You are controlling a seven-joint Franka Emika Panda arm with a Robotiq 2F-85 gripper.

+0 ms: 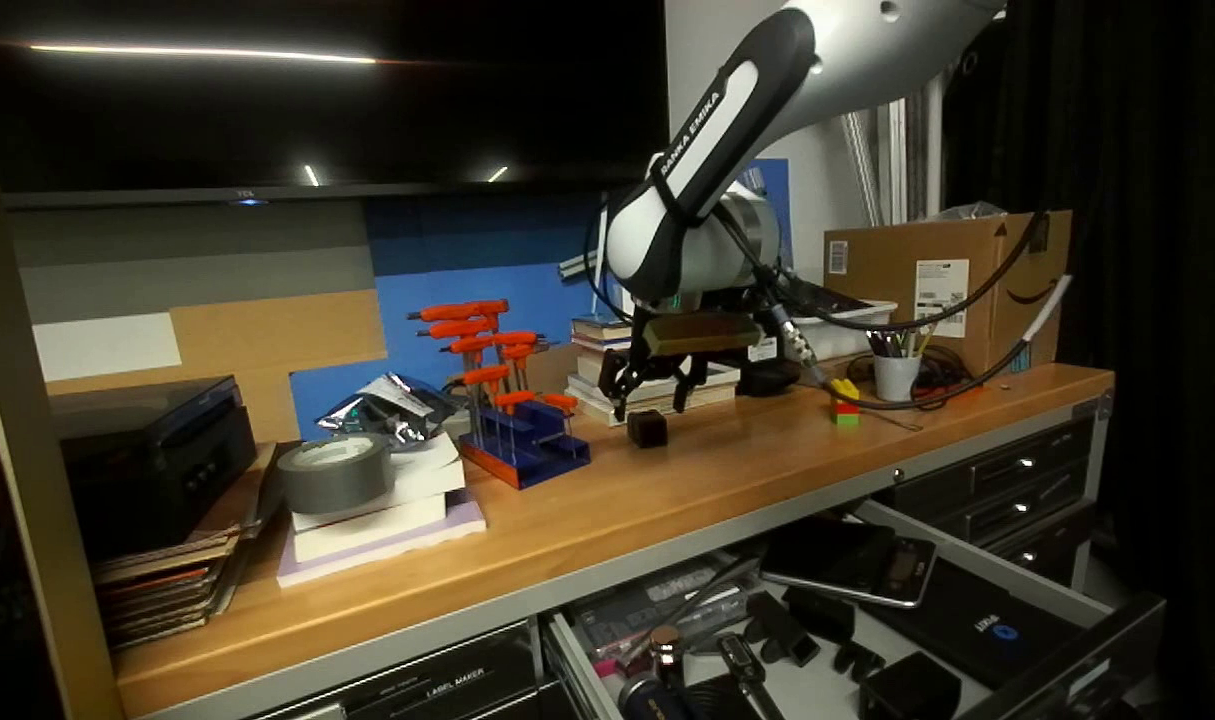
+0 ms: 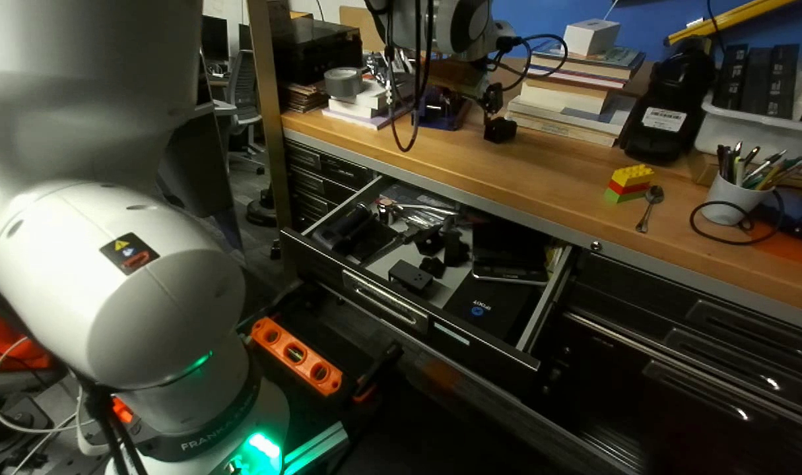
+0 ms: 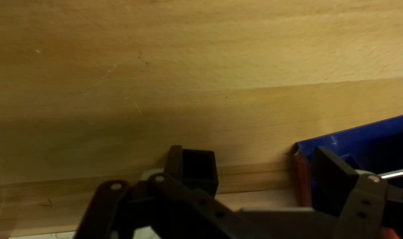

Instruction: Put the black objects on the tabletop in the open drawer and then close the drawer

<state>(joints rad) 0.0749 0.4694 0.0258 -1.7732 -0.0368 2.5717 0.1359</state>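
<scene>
Step in hand: by judgement, the pick-up; the black block [image 1: 648, 430] sat on the wooden counter [image 1: 747, 460], not yet lifted, and the drawer [image 2: 486, 353] stood pulled out beneath, partly filled, its closing a matter for the end

Next move, as judged: a slight sideways shift to centre the block, a little lowering if the fingers [image 3: 334, 179] rode too high, then a firm squeeze and a straight lift; the carry over the front edge, release into the drawer and a push on its front would have had to follow

Fingers, state: one pair, black, spread wide, nothing pinched; tips pointed down at the wood

Block, position: in the wrist view, between the two, just beside one and well apart from its mate; contact with the nearer could not be told, the linkage having hidden the block's lower part; in both exterior views it showed low, about the tips, though whether these reached below its upper face was unclear

Adjoining piece: hex-key rack [image 1: 539, 445], blue and red; in the wrist view the farther finger overlapped it, so a bump during any shift or closing was judged the chief hazard
</scene>
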